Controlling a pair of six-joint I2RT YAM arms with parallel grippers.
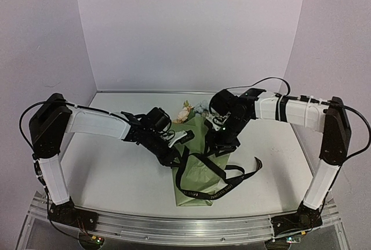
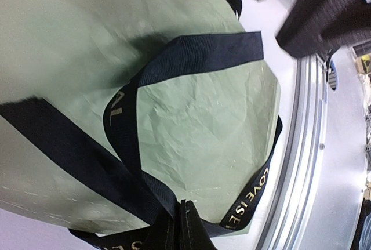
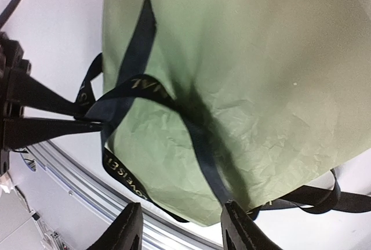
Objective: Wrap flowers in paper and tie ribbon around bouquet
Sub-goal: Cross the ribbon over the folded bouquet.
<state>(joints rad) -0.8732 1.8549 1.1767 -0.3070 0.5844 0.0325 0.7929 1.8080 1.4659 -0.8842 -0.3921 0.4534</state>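
The left gripper (image 1: 179,141), at the left edge of the bundle, is pinched closed on the long narrow black ribbon with pale lettering (image 2: 197,53); from its fingers the strap runs in loose loops over the creased sage-green sheet of paper (image 2: 203,128), which lies wrapped round the stems in the middle of the white table (image 1: 116,169); the small bunch of cream and pale blue flowers (image 1: 186,111) shows from the paper's far end; the ribbon crosses itself on the upper face, and one tail trails onto the table at the right; the right gripper (image 3: 182,212) hovers above the paper's right side, fingers parted, gripping nothing
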